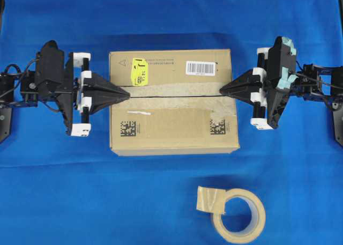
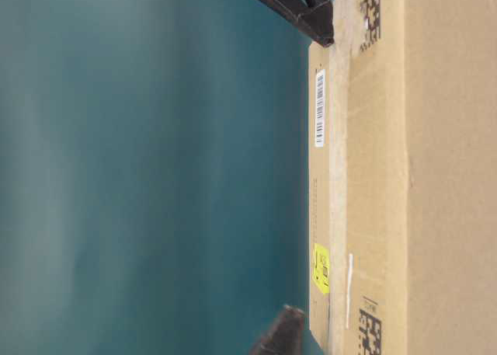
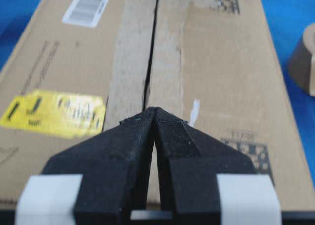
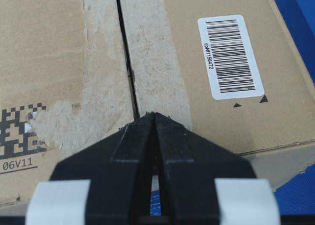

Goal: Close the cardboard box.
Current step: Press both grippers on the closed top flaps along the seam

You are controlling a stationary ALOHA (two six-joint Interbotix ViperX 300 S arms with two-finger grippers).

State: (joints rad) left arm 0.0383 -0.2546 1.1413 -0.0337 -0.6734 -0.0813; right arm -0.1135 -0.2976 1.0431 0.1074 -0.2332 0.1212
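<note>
Blue cloth-covered bench (image 1: pixel 64 191) across the whole overhead frame, wrinkled faintly; teal blur behind in the table-level view.

Large brown corrugated cardboard box (image 1: pixel 177 127) at centre of the overhead frame, top flaps down and meeting along a dark horizontal seam (image 1: pixel 177 96) bordered by torn pale tape residue. Yellow rectangular sticker (image 1: pixel 140 72) at the box's upper left, white barcode label (image 1: pixel 200 68) at its upper right, black square data codes along the lower flap.

Left gripper (image 1: pixel 127 94) at centre left, black fingers (image 3: pixel 125 136) pressed together to a point, tip over the left end of the seam, gripping nothing. Right gripper (image 1: pixel 222 89) at centre right, likewise pressed together, tip at the seam's right end; contact with the cardboard unclear.

Beige roll of packing tape (image 1: pixel 238 214) at lower right, well apart from the box.
</note>
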